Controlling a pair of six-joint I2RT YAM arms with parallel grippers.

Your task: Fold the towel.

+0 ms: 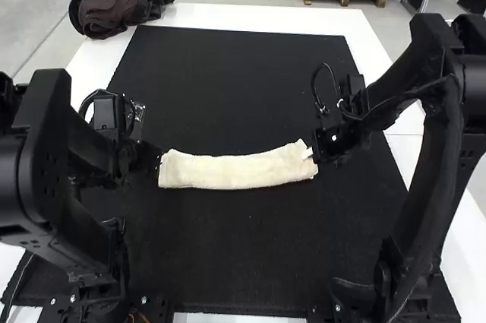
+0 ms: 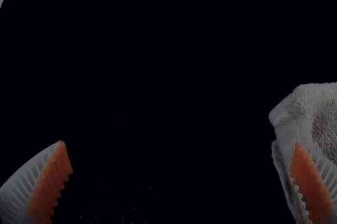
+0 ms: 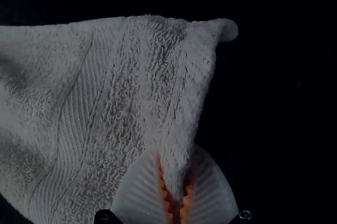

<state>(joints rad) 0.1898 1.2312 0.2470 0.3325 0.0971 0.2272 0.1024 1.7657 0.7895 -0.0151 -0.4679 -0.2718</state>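
A cream towel (image 1: 235, 172) lies as a long narrow strip across the middle of the black mat, slightly bowed. At its left end is my left gripper (image 1: 158, 157); at its right end, my right gripper (image 1: 315, 152). In the left wrist view my left gripper (image 2: 181, 174) has its fingers wide apart, one of them over the edge of the towel (image 2: 300, 108). The right wrist view has my right gripper (image 3: 176, 197) closed on the end edge of the towel (image 3: 131, 87), pinching a thin fold between the orange pads.
The black mat (image 1: 228, 72) covers most of the white table (image 1: 266, 17). A dark bag or garment (image 1: 118, 0) lies at the table's far left corner. Both arms reach in from the sides, toward the towel's ends.
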